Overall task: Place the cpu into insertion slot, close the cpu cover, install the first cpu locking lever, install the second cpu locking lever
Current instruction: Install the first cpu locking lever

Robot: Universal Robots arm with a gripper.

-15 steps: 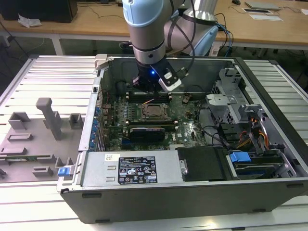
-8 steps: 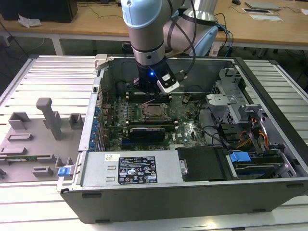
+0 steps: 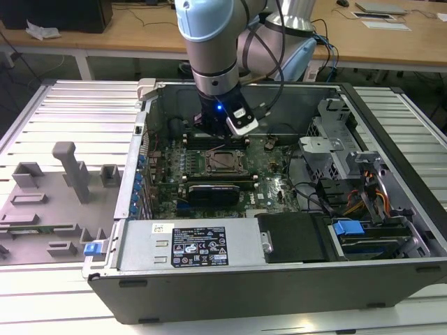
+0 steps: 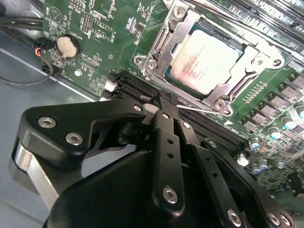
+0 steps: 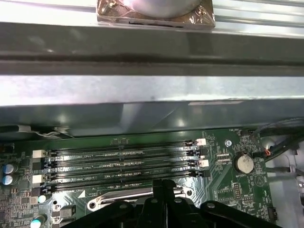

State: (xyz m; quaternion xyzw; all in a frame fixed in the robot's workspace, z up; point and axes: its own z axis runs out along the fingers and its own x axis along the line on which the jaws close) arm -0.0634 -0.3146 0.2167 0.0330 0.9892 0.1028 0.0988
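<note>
The cpu (image 4: 204,59), silvery-grey on top, lies flat in the insertion slot (image 3: 225,162) on the green motherboard. The cpu cover (image 4: 159,45), a silvery frame, is down around it, so the chip shows through its window. A thin metal lever rod (image 4: 237,31) runs along the far side of the socket, and another (image 4: 199,108) runs along the near side. My gripper (image 4: 160,103) hangs just above the far edge of the socket, over the memory slots, with its black fingers pressed together and nothing visible between them. In the first wrist view the gripper (image 5: 164,184) meets a silvery edge of the socket frame (image 5: 123,198).
Several long black memory slots (image 5: 123,164) lie between the socket and the case wall (image 5: 152,90). A coin battery (image 5: 244,163) and cables (image 4: 23,78) sit beside them. The open case holds a power supply (image 3: 192,244) and drive bays (image 3: 370,202). Grey fixtures (image 3: 70,174) stand at the exterior view's left.
</note>
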